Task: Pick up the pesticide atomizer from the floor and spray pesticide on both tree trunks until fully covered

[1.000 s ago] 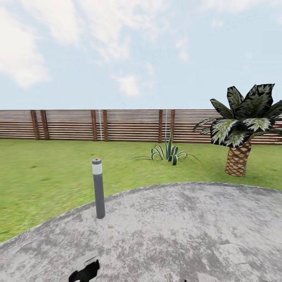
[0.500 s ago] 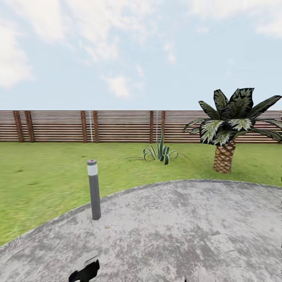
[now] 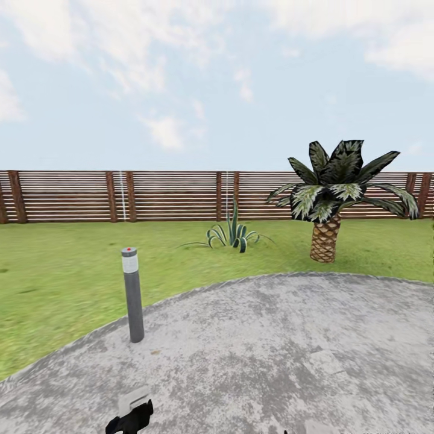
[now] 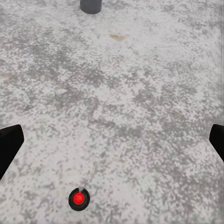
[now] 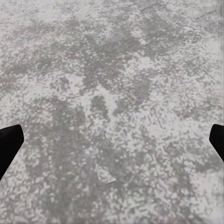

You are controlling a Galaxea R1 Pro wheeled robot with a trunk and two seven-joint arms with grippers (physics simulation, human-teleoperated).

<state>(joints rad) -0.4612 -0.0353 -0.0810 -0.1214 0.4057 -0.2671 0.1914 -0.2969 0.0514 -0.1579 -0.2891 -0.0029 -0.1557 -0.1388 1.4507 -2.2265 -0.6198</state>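
The garden lawn [image 3: 60,283] stretches to a brown slatted fence [image 3: 175,196]. The pesticide atomizer, both tall trees and their trunks are out of view. My left gripper [image 3: 129,418] pokes in at the head view's lower edge. In the left wrist view, the left gripper [image 4: 112,140] is open above speckled grey paving, its dark fingers [image 4: 9,144] spread far apart with nothing between them. My right gripper [image 5: 112,142] is open in the same way over bare paving.
A grey bollard [image 3: 132,295] with a red dot stands at the edge of the round paved patch [image 3: 271,349]; its base [image 4: 91,5] appears in the left wrist view. A small dark disc with a red centre [image 4: 78,199] lies below the left gripper. A spiky plant [image 3: 232,232] and a short palm [image 3: 328,205] grow on the grass.
The head camera has turned to the right, so the bollard, plant and palm sit further left in the picture. The left gripper holds its place in the view.
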